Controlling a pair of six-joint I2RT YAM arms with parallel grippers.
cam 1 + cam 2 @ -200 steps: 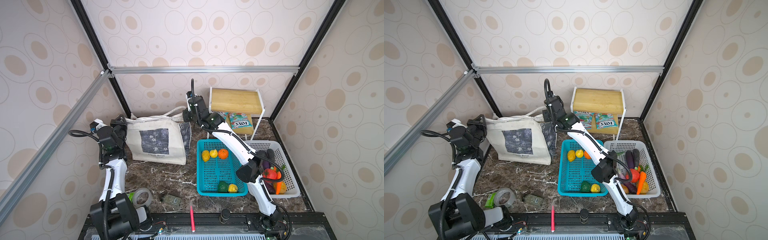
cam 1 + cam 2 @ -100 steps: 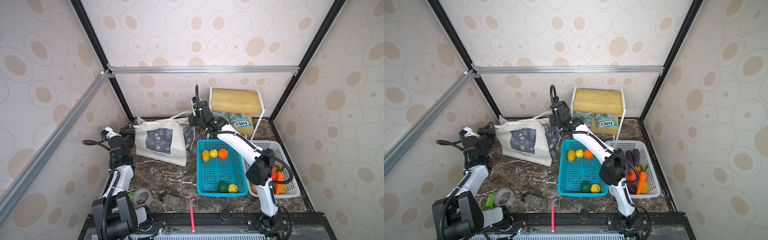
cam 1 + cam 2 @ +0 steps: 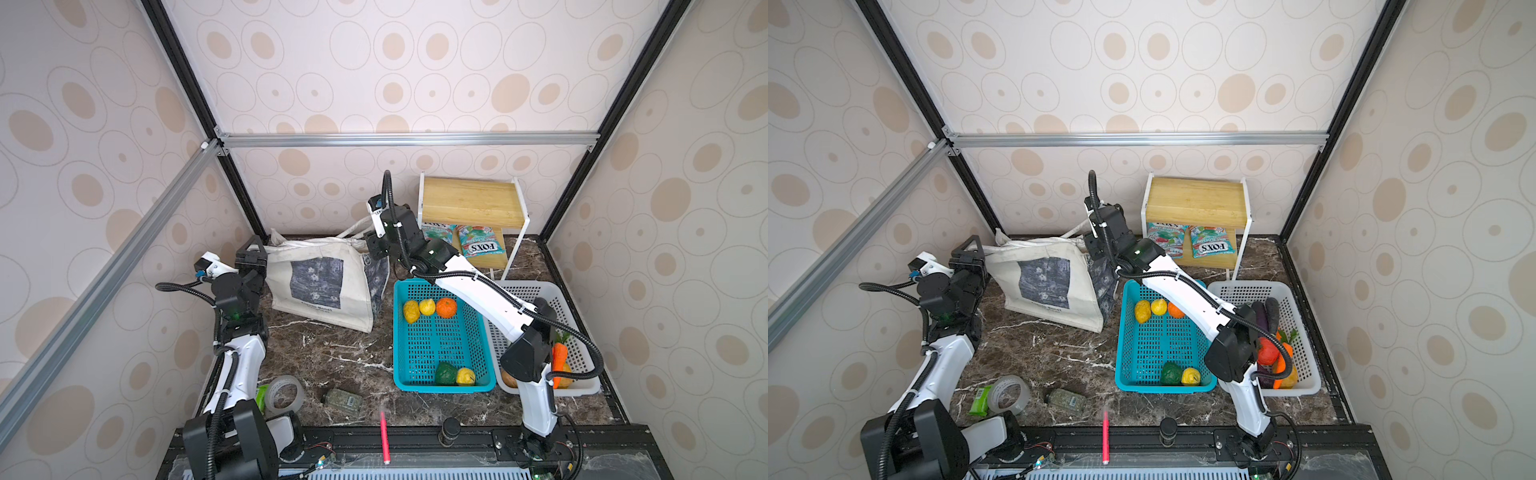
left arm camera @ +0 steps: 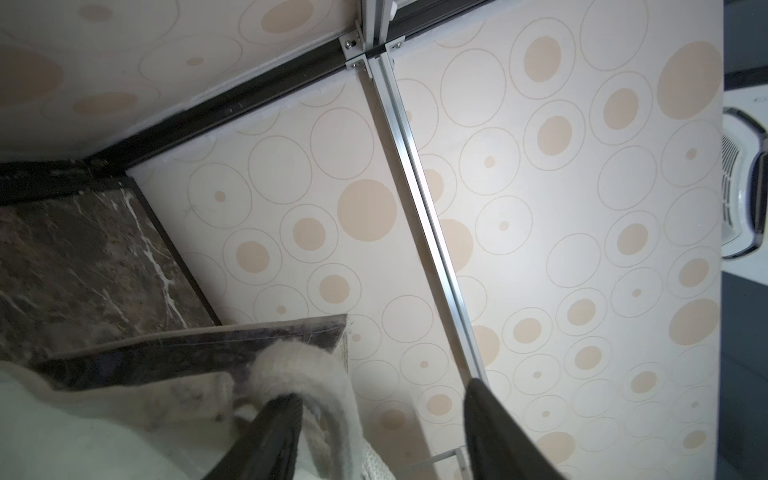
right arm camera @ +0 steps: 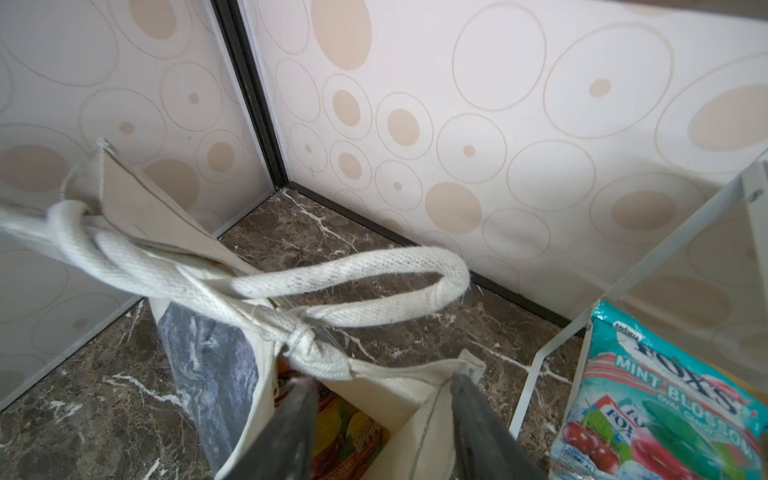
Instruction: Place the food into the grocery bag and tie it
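As both stand released, the left claw (image 4: 382, 390) and right claw (image 5: 384, 380) flank the off-white canvas grocery bag (image 3: 316, 282) with dark mottled print panels; its pale woven handles (image 5: 332, 277) lie twisted together just beyond the right claw.

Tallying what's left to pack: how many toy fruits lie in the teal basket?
5. Far end: two yellow fruits, one orange. Near end: a green piece, another yellow fruit. The right arm covers a far corner, possibly hiding more.
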